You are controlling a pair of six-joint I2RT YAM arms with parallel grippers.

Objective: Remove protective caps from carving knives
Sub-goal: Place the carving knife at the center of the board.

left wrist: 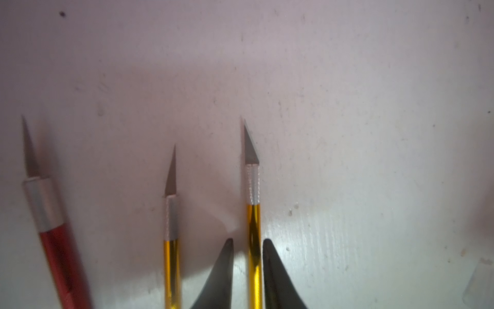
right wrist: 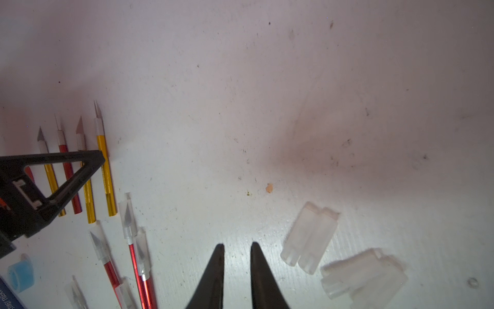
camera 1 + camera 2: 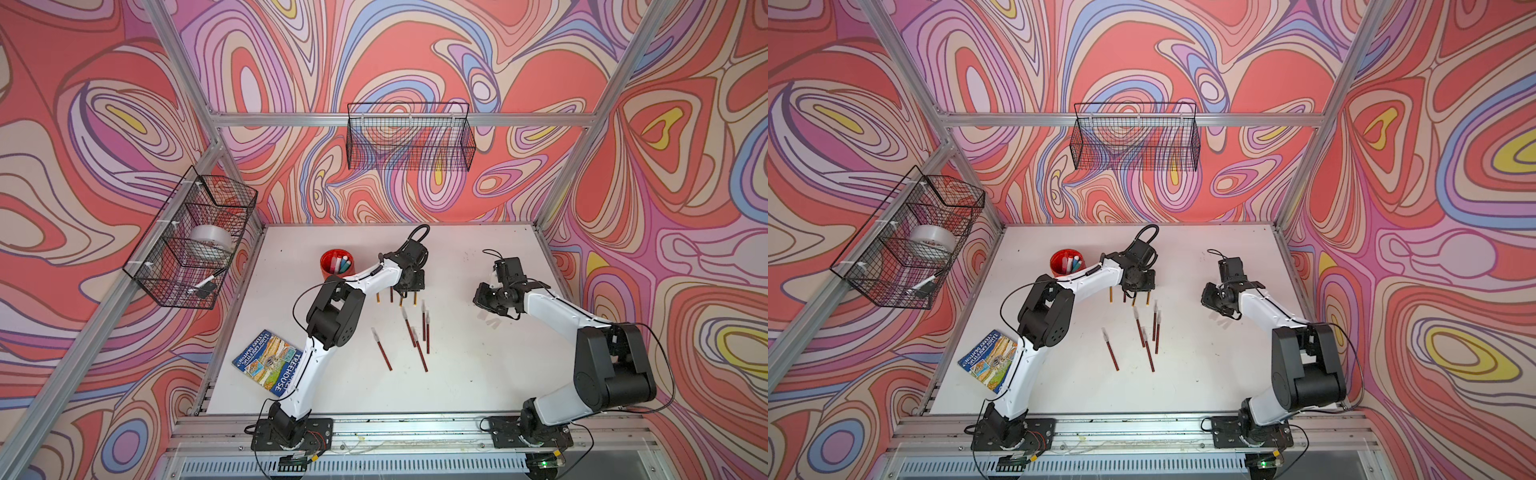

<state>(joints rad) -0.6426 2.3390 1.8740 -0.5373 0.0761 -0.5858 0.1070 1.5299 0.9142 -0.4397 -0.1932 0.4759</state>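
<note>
**A:** Where's the left gripper?

**B:** Low over the white table, fingertips on either side of a yellow-handled knife that lies flat. There's a gap between one finger and the handle, so I read the fingers as released, not pinching (the other finger sits so close I can't rule out a touch).

**A:** Blade bare?

**B:** Yes. It lies parallel to its neighbours in a row of four uncapped knives, blades all pointing the same way. It looks like a finished pile, kept apart from the work that's left.

**A:** Which is?

**B:** Five capped red knives, loosely scattered nearer the robot's side of the table, each tip under a translucent sleeve.

**A:** And the right gripper?

**B:** Low over bare table, fingers slightly parted with nothing between them. Just beside it lie the loose caps in two small clumps, well apart from the blades. My guess is that side serves as the drop spot, so the sleeves don't get mixed in with the knives.

**A:** How far along, then?

**B:** Four of nine, I'd say. The next one probably needs one arm to steady a red handle while the other pulls the sleeve straight off along the knife. The sleeves look small and slick, so a pinch could slip.
</note>
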